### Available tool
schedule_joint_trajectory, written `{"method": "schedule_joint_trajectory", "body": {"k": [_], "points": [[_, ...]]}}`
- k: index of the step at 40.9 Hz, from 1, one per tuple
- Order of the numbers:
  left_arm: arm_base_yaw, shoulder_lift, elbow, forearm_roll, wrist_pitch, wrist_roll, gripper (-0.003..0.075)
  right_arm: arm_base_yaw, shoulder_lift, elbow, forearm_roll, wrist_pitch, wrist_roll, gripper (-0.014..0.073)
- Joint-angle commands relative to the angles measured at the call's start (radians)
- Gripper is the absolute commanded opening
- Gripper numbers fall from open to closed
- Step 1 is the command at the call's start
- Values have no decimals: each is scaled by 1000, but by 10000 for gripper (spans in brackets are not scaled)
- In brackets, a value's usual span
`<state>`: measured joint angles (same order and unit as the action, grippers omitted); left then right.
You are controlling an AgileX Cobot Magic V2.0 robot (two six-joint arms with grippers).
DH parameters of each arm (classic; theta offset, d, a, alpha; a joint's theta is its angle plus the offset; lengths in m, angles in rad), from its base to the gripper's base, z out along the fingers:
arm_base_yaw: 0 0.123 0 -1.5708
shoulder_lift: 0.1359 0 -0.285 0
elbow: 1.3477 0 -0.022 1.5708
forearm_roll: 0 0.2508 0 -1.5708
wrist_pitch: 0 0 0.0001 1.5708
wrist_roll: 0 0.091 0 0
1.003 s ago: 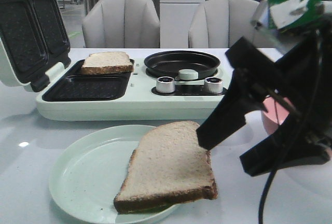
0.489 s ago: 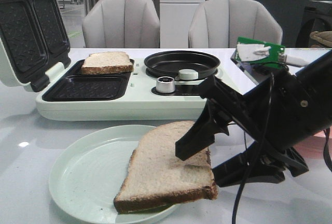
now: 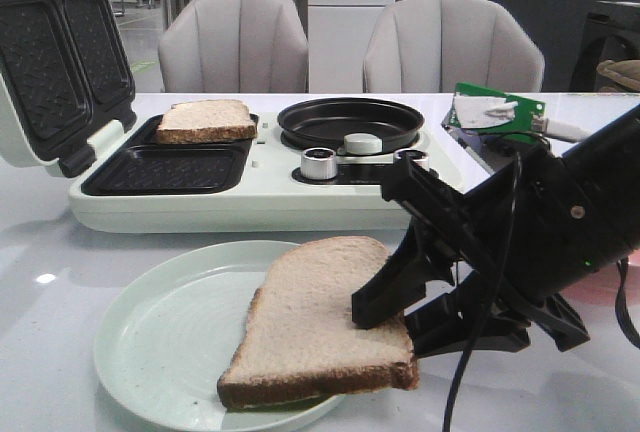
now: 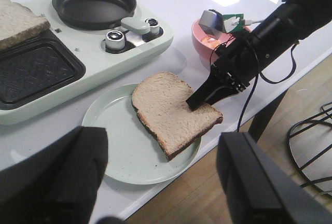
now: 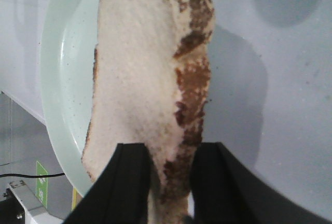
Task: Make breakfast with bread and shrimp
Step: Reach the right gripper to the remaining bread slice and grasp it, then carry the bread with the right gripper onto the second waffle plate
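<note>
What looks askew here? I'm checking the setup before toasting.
The bread slice on the plate overhangs its right rim instead of lying flat inside; the right gripper has its jaws around that slice's edge. Otherwise nothing stands out.

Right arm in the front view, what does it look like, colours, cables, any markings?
The right arm is matte black and blocky, ending in an end effector with two flat, tapering black fingers. Thin black cables loop along and below it. A green circuit board with a white patch sits on top. No markings are legible.
</note>
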<state>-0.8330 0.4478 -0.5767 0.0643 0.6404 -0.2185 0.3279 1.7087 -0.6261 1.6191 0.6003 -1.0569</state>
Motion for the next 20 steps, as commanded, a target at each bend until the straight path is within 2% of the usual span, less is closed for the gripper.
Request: {"method": "schedule_joint_trajectory", "body": {"k": [1, 6, 10, 20], "points": [[-6, 11, -28, 7, -82, 0, 507, 1, -32, -22, 26, 55, -19, 209], [-6, 11, -28, 8, -71, 0, 507, 1, -37, -22, 31, 56, -19, 81], [-6, 11, -28, 13, -58, 0, 507, 1, -57, -22, 31, 62, -19, 16], [-6, 11, -28, 15, -50, 0, 507, 1, -203, -24, 34, 70, -19, 7]]}}
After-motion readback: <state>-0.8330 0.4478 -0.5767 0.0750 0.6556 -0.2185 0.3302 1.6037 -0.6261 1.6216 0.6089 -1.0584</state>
